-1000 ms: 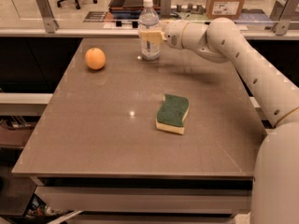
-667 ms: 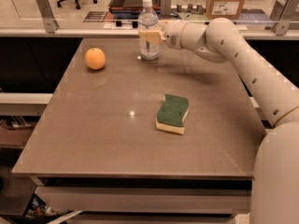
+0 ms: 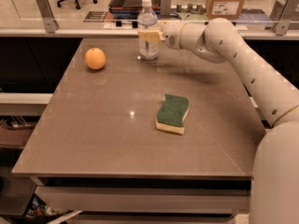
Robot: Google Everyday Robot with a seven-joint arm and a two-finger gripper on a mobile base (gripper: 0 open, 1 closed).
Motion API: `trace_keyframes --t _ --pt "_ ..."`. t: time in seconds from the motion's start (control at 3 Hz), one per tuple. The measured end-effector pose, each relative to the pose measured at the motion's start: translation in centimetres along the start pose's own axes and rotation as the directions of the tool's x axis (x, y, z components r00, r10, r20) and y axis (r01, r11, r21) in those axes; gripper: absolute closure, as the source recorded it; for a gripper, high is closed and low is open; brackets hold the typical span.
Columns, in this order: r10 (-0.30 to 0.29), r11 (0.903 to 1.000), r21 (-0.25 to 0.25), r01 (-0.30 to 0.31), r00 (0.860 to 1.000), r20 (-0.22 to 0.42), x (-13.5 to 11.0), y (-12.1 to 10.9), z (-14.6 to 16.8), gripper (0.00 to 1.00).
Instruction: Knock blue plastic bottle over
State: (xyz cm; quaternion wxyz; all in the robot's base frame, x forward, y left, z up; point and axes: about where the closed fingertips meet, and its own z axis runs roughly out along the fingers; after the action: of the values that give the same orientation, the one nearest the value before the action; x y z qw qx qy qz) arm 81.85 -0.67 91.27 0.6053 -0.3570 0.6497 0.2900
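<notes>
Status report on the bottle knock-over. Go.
Gripper at mid-height of the blue plastic bottle, far side of table. Bottle upright, not yet knocked over. Orange and sponge lie apart, nothing in the way.
</notes>
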Motion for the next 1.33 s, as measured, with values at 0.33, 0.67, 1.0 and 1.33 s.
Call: trace_keyframes --t 0.33,0.67,1.0,1.33 --pt "0.016 0.9998 0.011 -0.016 0.999 -0.03 0.4 -0.5 -0.6 1.0" --pt "0.033 0.999 0.033 -0.031 0.997 -0.07 1.0 -1.7 -2.4 1.0" --pt "0.032 0.9979 0.06 -0.025 0.993 -0.116 0.8 -2.7 -4.2 1.0" --pt "0.026 0.9959 0.09 -0.01 0.982 -0.186 0.1 -3.3 -6.2 1.0"
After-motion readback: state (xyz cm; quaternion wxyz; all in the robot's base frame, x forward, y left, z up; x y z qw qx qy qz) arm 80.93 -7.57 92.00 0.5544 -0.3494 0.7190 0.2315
